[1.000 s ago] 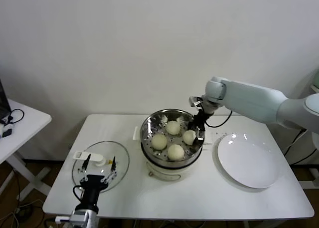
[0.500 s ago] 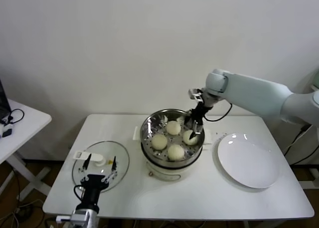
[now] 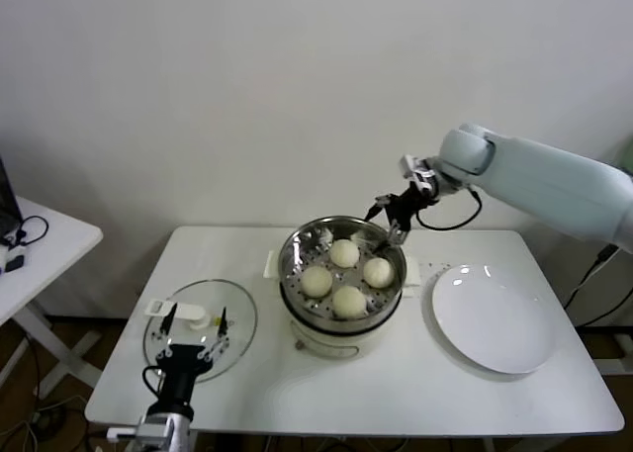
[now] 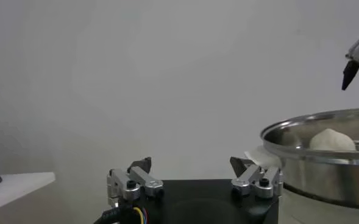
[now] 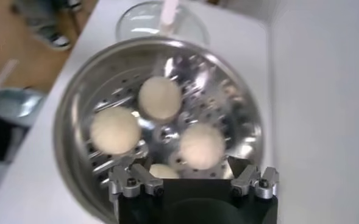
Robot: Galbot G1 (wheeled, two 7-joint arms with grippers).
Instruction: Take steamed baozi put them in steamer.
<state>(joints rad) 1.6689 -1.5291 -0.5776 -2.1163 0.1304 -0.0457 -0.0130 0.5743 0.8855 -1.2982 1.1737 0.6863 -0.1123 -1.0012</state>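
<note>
Jaws spread wide and empty, right gripper (image 3: 389, 218) has lifted clear of round steel steamer (image 3: 294, 246), leaving all four off-white dough baozi (image 3: 378, 271) inside; left gripper (image 3: 195, 325), also open, waits near the glass lid (image 3: 242, 318).

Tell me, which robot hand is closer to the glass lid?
The left gripper: it hovers open right over the glass lid. The right gripper is open above the steamer's far rim.

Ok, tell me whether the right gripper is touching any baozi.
Apart. The head view shows the open right gripper raised above the steamer rim, clear of the baozi.
</note>
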